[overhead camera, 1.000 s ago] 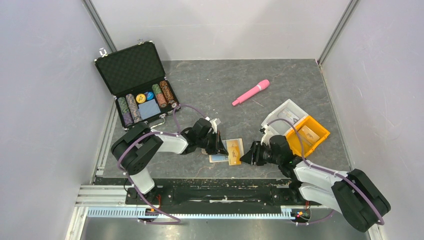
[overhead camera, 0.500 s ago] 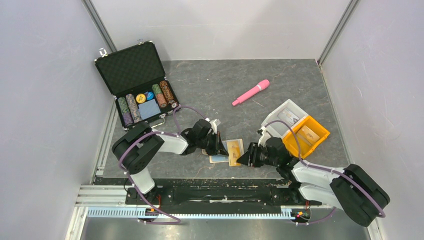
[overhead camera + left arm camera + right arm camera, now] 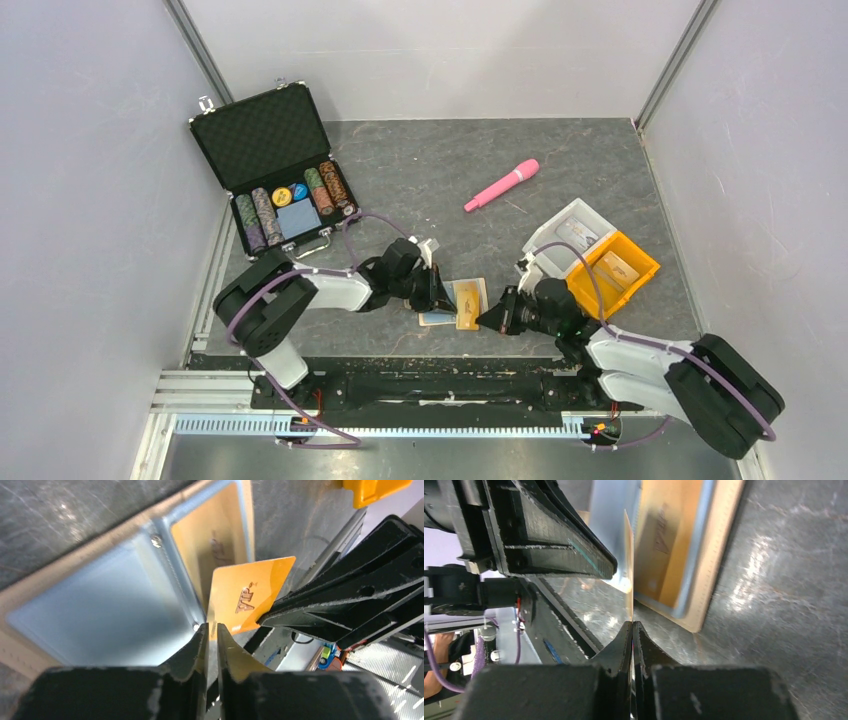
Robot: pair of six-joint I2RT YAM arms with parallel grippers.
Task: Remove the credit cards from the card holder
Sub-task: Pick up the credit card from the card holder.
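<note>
Right jaws pinch a credit card [image 3: 248, 596].

Table [image 3: 430, 165] holds chip case [image 3: 283, 200], pink pen [image 3: 502, 185], tray [image 3: 560, 228], card holder [image 3: 472, 294].

Pale grey walls [image 3: 90, 200] on three sides, dark mottled tabletop [image 3: 430, 170], aluminium corner posts [image 3: 200, 50], even light

The right gripper [image 3: 632, 625] is closing: its fingers, spread apart a moment ago, are now pinching the edge of a gold card [image 3: 247, 592] standing beside the wallet's [image 3: 100, 595] open pocket. It is also creeping slightly closer to the wallet. The left arm's [image 3: 330, 285] elbow is swinging outward, away from the wallet.
</note>
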